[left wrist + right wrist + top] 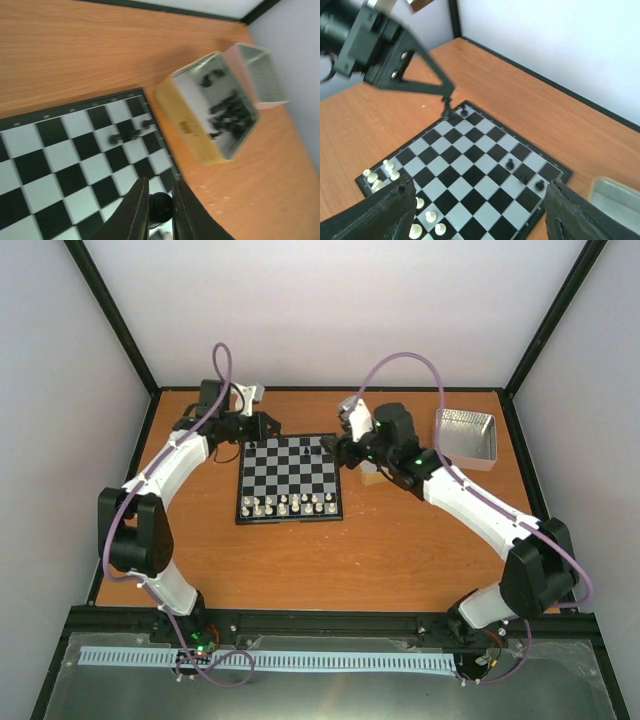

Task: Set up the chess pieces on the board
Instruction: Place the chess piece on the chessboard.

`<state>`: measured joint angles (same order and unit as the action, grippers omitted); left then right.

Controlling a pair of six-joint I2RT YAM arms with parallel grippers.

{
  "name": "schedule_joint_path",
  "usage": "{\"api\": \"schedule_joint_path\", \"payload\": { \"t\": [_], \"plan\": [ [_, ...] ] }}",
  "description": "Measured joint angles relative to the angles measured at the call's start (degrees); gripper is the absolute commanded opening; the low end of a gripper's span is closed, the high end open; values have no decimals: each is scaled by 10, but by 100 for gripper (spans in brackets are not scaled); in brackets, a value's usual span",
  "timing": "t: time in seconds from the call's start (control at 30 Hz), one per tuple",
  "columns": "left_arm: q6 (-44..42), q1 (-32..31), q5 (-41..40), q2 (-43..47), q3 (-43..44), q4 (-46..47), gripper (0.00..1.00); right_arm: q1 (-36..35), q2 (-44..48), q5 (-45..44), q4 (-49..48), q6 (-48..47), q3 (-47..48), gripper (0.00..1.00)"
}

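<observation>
Board point(290, 478) on orange wooden table point(400, 550), white walls point(330, 310)

Orange-brown wooden tabletop point(400, 550), silvery square metal tin tray point(466, 432) near its far right corner, yellow-sided square metal tin point(186, 125) near that tray, tiny cream-white chess figures point(268, 506) standing upright in close rows, plain white walls point(330, 310), black frame posts point(110, 315), pale perforated strip point(300, 661) along the near edge.

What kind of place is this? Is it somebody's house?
Probably a robot lab booth, not a house. A left arm and a right arm stand at a wooden table with a small chessboard on it, and plain white walls with black frame posts box it in.
</observation>
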<state>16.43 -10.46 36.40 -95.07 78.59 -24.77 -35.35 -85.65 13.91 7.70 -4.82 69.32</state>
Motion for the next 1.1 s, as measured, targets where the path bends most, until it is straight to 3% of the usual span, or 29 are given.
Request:
{"api": "schedule_joint_path", "payload": {
  "t": [0.23,0.43,0.63,1.1],
  "plan": [
    [-41,-65,-175,-58,-24,82,9,64,46,-33,-72,120,-92,70],
    [-49,-96,-274,-172,40,101,11,71,46,-67,-89,168,-106,70],
    [-50,-93,-304,-227,82,110,11,75,45,-78,-107,190,-110,70],
    [-53,-92,-292,-252,58,182,11,77,27,-78,-109,202,-110,70]
  ]
}}
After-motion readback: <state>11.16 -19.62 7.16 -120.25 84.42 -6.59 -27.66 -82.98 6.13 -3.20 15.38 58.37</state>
